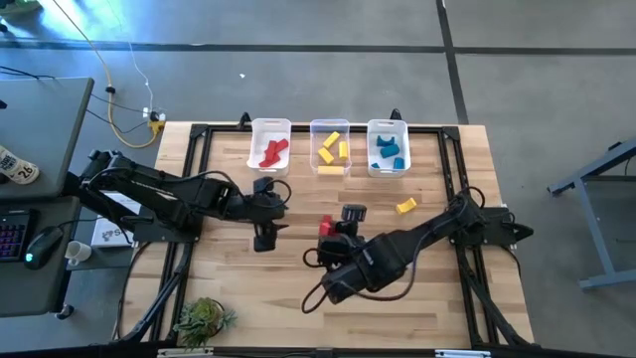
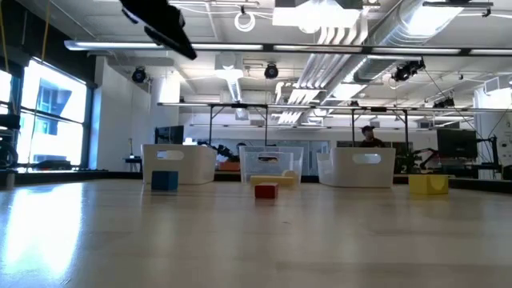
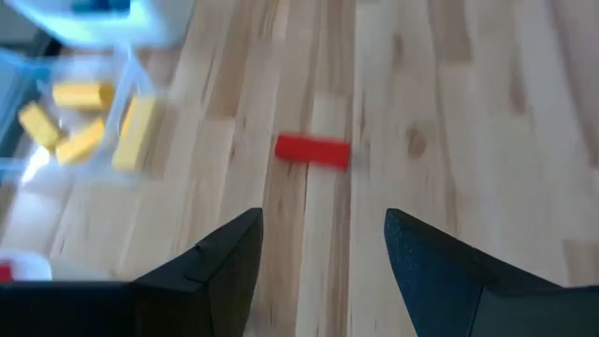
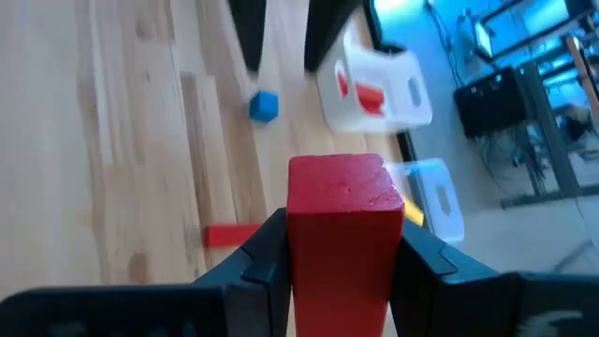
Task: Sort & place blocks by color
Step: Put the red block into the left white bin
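My right gripper (image 4: 342, 245) is shut on a red block (image 4: 343, 220) over the table's middle (image 1: 328, 229). My left gripper (image 3: 323, 245) hangs open above the wood to its left (image 1: 264, 237); its two fingers also show far off in the right wrist view. Loose on the table lie a flat red block (image 3: 313, 150) (image 2: 266, 190), a blue block (image 4: 264, 105) (image 2: 165, 180) close to the left fingers, and a yellow block (image 1: 405, 206) (image 2: 428, 184). The red bin (image 1: 270, 144), yellow bin (image 1: 330, 147) and blue bin (image 1: 388, 147) each hold blocks of their colour. My right gripper pinches the red block between its two fingers, one on each of two opposite side faces (image 4: 299, 245). The block's free end (image 4: 343, 183) juts out past the fingertips. It is lifted clear of the table, above the flat red block.
The three bins stand in a row along the table's far edge. A potted plant (image 1: 204, 320) sits at the near left corner. Bare wood lies between the bins and the arms. Cables loop around the right arm (image 1: 328, 288).
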`<action>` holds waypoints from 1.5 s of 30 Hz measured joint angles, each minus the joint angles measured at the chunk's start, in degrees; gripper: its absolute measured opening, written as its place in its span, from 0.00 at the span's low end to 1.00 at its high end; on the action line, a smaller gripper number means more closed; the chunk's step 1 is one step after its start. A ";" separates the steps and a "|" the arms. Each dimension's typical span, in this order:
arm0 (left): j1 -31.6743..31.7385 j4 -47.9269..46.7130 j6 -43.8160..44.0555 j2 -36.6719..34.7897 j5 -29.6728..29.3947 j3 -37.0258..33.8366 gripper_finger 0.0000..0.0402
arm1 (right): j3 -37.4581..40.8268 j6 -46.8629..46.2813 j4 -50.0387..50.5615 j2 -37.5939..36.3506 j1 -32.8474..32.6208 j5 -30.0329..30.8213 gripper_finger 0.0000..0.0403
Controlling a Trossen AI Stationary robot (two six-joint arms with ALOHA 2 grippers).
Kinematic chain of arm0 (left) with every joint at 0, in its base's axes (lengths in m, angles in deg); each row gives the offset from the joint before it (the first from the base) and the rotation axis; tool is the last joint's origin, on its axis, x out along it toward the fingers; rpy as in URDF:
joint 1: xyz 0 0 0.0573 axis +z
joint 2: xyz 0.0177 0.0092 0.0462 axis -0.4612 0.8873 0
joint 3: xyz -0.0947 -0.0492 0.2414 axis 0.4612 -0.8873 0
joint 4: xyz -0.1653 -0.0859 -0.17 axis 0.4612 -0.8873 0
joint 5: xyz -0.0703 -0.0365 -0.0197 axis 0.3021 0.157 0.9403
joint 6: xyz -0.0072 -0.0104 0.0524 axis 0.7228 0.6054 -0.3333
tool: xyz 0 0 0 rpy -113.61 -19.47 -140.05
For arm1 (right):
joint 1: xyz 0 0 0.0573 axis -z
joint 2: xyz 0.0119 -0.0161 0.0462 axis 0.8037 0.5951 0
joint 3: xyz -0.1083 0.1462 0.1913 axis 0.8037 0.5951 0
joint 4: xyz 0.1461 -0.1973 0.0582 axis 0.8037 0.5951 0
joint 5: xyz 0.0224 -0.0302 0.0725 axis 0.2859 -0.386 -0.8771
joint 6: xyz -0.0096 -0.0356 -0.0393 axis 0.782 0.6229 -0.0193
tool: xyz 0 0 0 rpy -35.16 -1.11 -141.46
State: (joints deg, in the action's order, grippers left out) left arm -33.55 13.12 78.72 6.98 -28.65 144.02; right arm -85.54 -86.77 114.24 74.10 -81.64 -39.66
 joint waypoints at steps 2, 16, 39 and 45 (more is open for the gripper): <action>-0.02 3.26 -1.27 0.00 0.00 0.00 0.53 | -3.21 1.27 -0.02 0.00 -0.01 0.19 0.26; -0.09 23.49 -8.57 0.00 10.01 0.00 0.53 | -0.79 7.56 -15.00 -9.96 -0.64 0.75 0.26; -0.07 47.88 -11.25 0.00 23.72 0.00 0.53 | -0.75 15.15 -31.81 -11.63 -0.71 -12.87 0.26; -0.09 49.14 -11.94 0.00 25.36 0.00 0.53 | -0.75 15.15 -31.82 -11.61 -0.71 -11.12 0.26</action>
State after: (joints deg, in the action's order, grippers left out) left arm -33.64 62.26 66.77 6.98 -3.29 144.02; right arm -86.28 -71.62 82.41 62.49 -82.34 -50.78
